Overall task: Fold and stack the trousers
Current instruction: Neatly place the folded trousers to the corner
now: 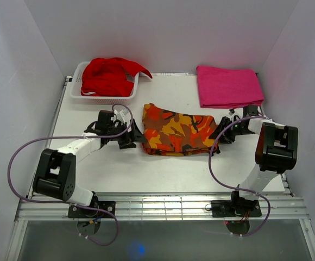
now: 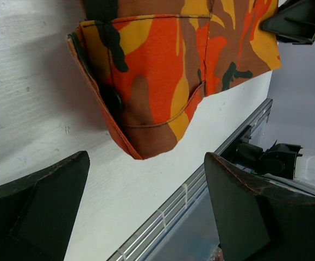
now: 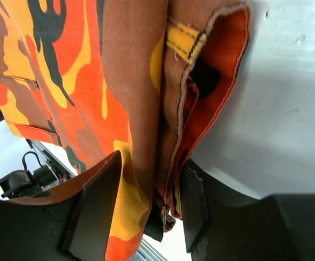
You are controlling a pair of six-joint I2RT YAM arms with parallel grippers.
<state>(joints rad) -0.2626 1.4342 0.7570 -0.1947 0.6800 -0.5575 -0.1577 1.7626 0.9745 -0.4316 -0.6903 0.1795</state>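
The trousers (image 1: 176,130), in orange, red, yellow and black camouflage, lie folded into a compact bundle in the middle of the table. My left gripper (image 1: 131,137) sits at their left edge. In the left wrist view it (image 2: 146,206) is wide open and empty, with a folded corner of the trousers (image 2: 163,70) just ahead of the fingers. My right gripper (image 1: 222,133) is at the bundle's right edge. In the right wrist view it (image 3: 146,201) is about half open around several layers of the trousers' edge (image 3: 92,81).
A white basket (image 1: 76,89) holding a plain red garment (image 1: 108,75) stands at the back left. A plain pink folded cloth (image 1: 229,86) lies at the back right. The table's metal front rail (image 1: 157,204) runs along the near edge.
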